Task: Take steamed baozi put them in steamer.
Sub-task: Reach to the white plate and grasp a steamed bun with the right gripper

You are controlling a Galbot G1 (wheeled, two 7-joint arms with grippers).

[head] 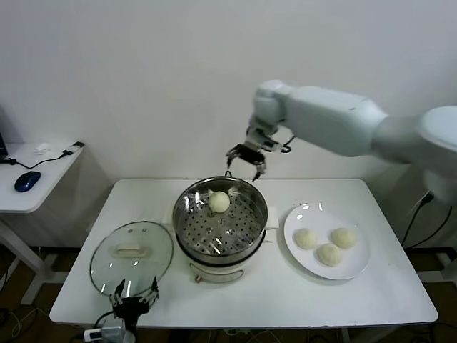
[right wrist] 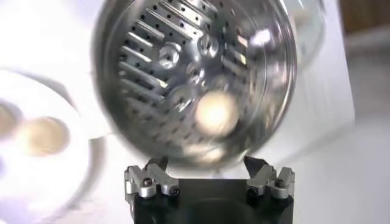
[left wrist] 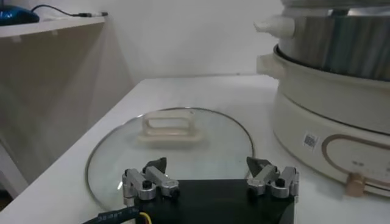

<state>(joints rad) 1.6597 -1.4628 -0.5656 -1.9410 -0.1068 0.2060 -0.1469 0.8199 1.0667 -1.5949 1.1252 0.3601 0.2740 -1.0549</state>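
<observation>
Left fingers wide; right fingers wide, empty

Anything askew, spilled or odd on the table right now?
Nothing stands out. One baozi lies in the steamer, three are on the white plate, and the glass lid lies flat beside the cooker. Right end effector is open above the steamer's far rim, empty.

No legible text, brand, number or sign found in any view. The white base of the steamer carries one small square label resembling a printed code; its content cannot be read. Nothing else inspected bears markings, except the black cable at the left gripper, which has small, unclear white lettering.
</observation>
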